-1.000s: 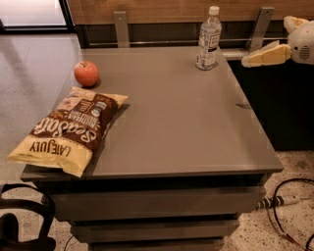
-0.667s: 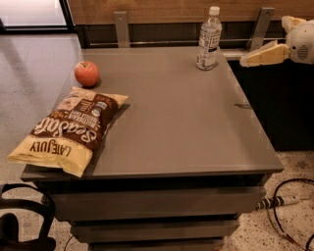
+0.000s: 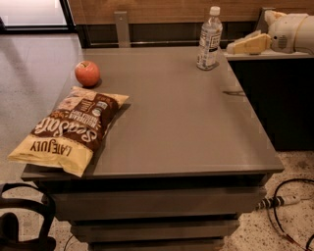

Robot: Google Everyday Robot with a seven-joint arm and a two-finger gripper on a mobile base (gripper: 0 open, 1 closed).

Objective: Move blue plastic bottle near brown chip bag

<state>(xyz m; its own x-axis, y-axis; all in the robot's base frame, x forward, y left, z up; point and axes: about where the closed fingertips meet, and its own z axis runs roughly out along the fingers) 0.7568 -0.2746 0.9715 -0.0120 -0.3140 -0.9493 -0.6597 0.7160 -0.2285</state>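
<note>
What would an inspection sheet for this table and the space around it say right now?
Surface: grey table, flat, with drawer-like tiers below.
Job's things: bottle upright at the far right corner, cap on; chip bag lying flat at the near left corner, far from the bottle.
Clutter: apple just beyond the chip bag, on the left side.
Gripper: gripper just right of the bottle, pointing toward it, holding nothing; a small gap shows between them.
Cables: cables looped on the floor at lower right.
Surroundings: wooden wall behind, dark cabinet to the right, part of a black chair at lower left.
</note>
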